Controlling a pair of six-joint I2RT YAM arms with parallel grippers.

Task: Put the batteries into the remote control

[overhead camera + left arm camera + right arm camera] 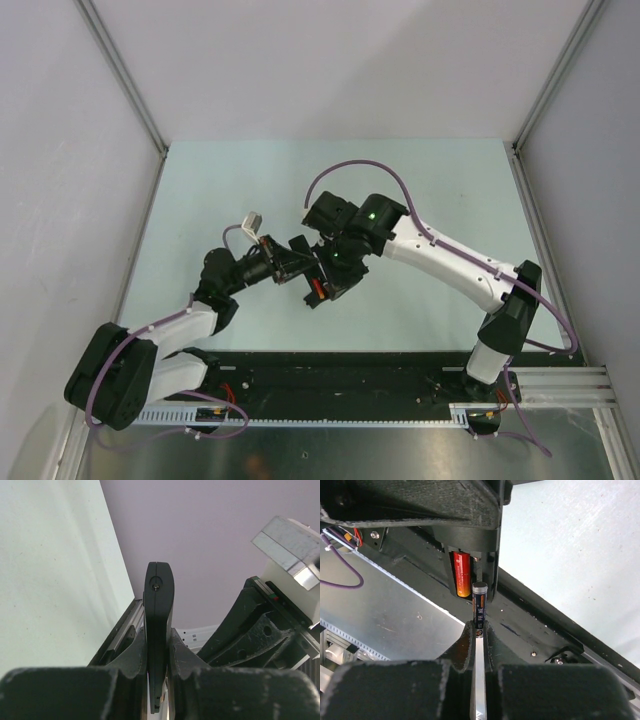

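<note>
My left gripper (159,655) is shut on the slim black remote control (158,605), held edge-on above the table; in the top view the left gripper (296,262) meets the right gripper (322,285) at mid-table. In the right wrist view the remote's open battery bay holds a red battery (461,573). My right gripper (478,632) is shut on a dark blue battery (479,605), its far end at the empty slot beside the red one. The red battery also shows in the top view (318,290). The cover piece is out of view.
The pale green table (200,200) is walled by grey panels left, right and back. A black rail (340,385) and a metal strip run along the near edge. A purple cable (360,165) arcs over the right arm.
</note>
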